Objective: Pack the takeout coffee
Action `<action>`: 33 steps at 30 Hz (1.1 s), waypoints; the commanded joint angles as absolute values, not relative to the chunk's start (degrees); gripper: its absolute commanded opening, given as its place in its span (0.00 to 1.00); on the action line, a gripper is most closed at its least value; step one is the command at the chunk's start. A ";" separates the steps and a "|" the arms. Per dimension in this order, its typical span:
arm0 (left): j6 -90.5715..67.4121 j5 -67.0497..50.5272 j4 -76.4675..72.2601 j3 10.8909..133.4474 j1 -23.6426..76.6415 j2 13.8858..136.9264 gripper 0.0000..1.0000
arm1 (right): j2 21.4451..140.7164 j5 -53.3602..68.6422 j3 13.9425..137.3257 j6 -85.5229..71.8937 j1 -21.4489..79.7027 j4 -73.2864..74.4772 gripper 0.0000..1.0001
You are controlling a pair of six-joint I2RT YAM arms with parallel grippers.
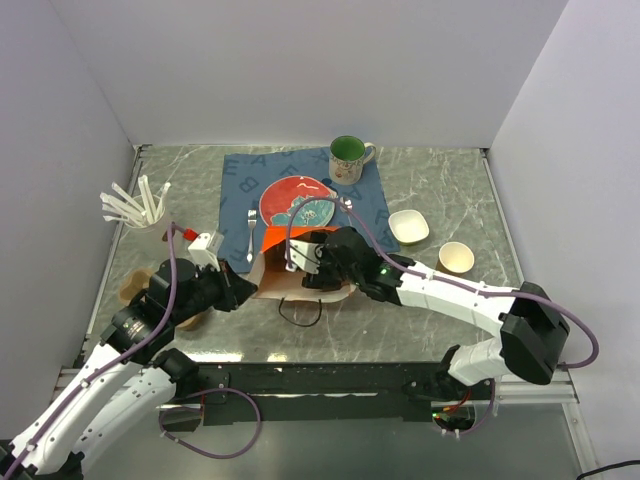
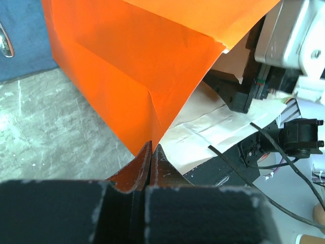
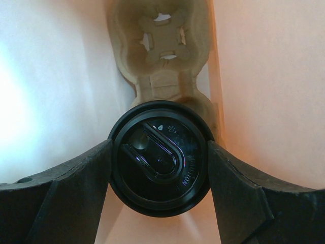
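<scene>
If you're going by the top camera, the paper bag (image 1: 268, 285) is lying on the marble table (image 1: 440, 180), near the middle. The left gripper (image 1: 243, 291) is sitting at the bag's left end, and the right gripper (image 1: 308, 256) is poking into it from the right, so the coffee is hiding from this angle. Farther back, a red plate (image 1: 297, 200) is resting on a blue placemat (image 1: 240, 175) with a fork (image 1: 250, 235) just left of it and a green mug (image 1: 350, 158) at the mat's far right corner. A white bowl (image 1: 408, 226) and a lidless tan paper cup (image 1: 456, 258) are sitting off to the right, well apart from the bag.

From the left wrist cam, the fingers (image 2: 167, 175) are pinching tight on a corner of the bag's orange panel (image 2: 127, 61), with pale paper (image 2: 203, 132) showing underneath.

The right wrist cam is looking inside the bag. The takeout coffee (image 3: 161, 162) is sitting dead centre, black lid facing the lens, and the two pads (image 3: 76, 193) are pressing against either side of the lid, so that hand is gripping the cup. A moulded pulp cup carrier (image 3: 162, 51) is lying just beyond it, deeper in the bag.
</scene>
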State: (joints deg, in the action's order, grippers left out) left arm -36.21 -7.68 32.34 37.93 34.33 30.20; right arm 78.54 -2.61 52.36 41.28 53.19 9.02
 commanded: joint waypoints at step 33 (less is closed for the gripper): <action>-36.91 -11.25 32.08 38.50 35.51 33.31 0.01 | 78.40 -2.20 54.58 35.77 50.36 12.65 0.74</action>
State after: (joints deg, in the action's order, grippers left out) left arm -36.38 -9.74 31.03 37.71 35.35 32.53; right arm 80.36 -2.44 52.75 37.12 51.33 6.42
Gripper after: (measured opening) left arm 0.017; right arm 0.768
